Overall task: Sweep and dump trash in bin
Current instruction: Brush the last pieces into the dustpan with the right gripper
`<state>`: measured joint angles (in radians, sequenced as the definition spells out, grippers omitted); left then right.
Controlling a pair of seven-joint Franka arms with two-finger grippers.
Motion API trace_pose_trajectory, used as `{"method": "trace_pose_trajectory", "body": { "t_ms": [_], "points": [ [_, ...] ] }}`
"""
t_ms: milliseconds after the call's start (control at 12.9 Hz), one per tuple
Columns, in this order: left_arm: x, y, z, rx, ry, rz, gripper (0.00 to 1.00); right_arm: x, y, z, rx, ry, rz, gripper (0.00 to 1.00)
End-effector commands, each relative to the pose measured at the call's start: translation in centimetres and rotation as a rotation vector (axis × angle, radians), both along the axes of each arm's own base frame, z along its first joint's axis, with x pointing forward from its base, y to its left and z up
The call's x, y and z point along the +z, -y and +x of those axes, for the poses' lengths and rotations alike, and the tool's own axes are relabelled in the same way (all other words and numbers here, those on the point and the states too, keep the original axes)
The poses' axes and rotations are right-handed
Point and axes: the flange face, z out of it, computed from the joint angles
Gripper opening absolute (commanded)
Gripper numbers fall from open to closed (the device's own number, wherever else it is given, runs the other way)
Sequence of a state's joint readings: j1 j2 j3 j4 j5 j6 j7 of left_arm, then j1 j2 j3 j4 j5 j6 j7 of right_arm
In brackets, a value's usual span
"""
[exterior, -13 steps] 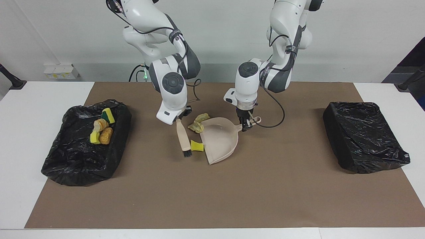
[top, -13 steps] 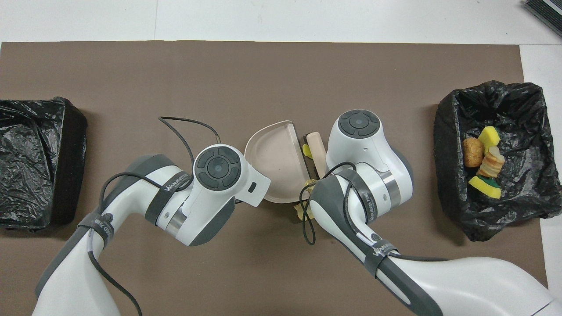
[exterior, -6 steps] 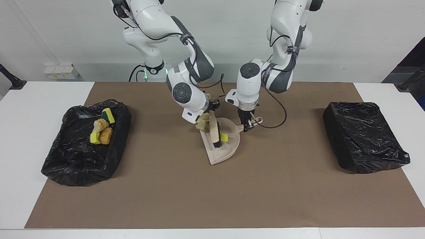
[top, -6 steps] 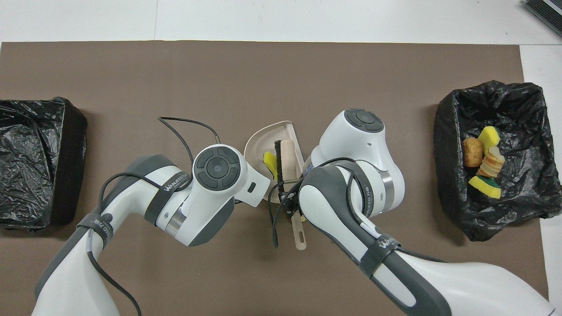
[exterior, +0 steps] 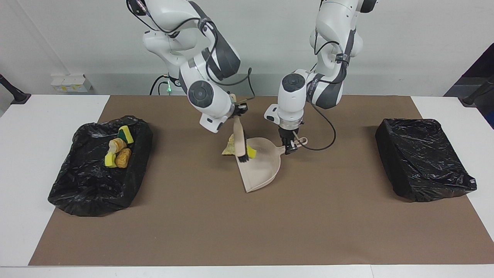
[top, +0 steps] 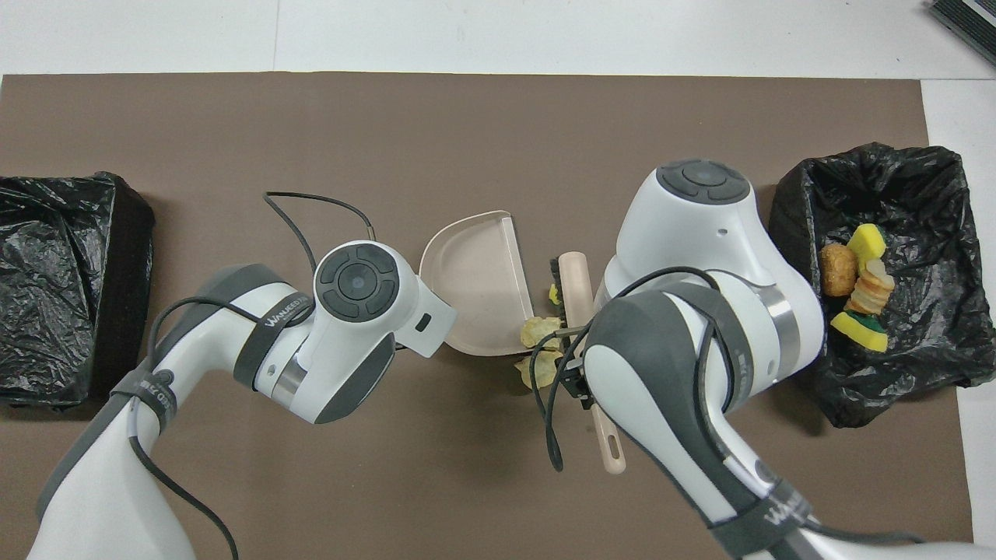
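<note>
While four bits of trash point(exterior: 119, 150) already lie in the open black-lined bin point(exterior: 77, 189) at the right arm's end of the table, the sweeping step is judged to be in hand. The right gripper point(exterior: 236, 112) pinches the handle of the small brush point(exterior: 240, 139), its bristles hanging at the open mouth of the beige dustpan point(exterior: 259, 170), which rests on the brown mat point(exterior: 247, 231). The left gripper point(exterior: 290, 146) is clamped on the dustpan's handle, holding it steady. A yellow sponge chunk point(exterior: 251, 153) sits just beside the bristles at the pan's lip, and two crumpled tan-yellow pieces lie on the mat just outside the pan, nearer the robots. The pan floor appears bare in the overhead view. A second black-wrapped bin point(exterior: 422, 158) stands at the left arm's end. The next move calls for a stroke that drags all three pieces over the lip while the pan stays pressed flat; a lifted lip could let them slip beneath.
</note>
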<state>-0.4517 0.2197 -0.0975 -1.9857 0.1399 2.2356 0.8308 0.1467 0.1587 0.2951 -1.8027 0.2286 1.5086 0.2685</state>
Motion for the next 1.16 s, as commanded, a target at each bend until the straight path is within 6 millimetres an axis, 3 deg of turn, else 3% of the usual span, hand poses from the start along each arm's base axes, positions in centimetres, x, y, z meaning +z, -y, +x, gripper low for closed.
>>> {"method": "trace_pose_trajectory", "body": {
  "t_ms": [0,155,465,775,1085],
  "points": [
    [1.6,-1.7,0.6,-0.083,0.011,0.011,0.0,-4.0,2.1,-5.0,0.007,0.094,-0.046,0.0],
    [1.9,-2.3,0.2,-0.152,-0.025,0.04,0.0,-6.2,2.7,-6.6,0.038,0.082,-0.069,0.0],
    [2.0,-4.0,-0.3,-0.241,-0.08,0.076,0.0,-8.8,2.4,-7.5,0.027,0.079,-0.065,0.0],
    [0.8,-4.1,-3.9,-0.2,-0.083,0.082,0.0,-11.5,-2.5,-9.7,-0.051,0.073,0.068,0.0],
    [-0.8,-3.3,-6.6,-0.1,-0.048,0.061,0.0,-11.7,-6.9,-10.0,-0.206,0.067,0.208,0.0]
  ]
}}
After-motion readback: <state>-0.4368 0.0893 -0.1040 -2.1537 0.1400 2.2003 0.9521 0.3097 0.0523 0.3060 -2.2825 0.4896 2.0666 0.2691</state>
